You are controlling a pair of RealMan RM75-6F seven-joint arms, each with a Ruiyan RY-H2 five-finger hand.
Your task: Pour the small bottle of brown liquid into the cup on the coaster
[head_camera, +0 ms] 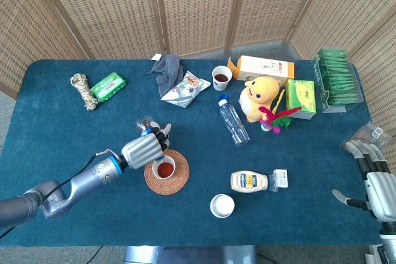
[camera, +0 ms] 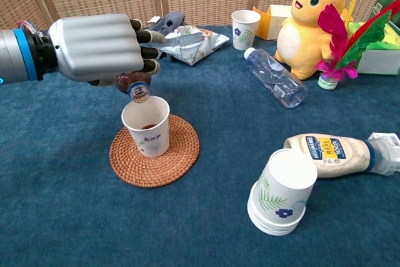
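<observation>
Left robot hand (camera: pixel 94 47) wrapped around small bottle of brown liquid (camera: pixel 134 85), tipped mouth-down just above paper cup (camera: pixel 146 125). Cup upright on woven coaster (camera: pixel 181 154), brown liquid inside. Right robot hand (head_camera: pixel 373 174) far right of coaster, fingers apart, holding nothing.
</observation>
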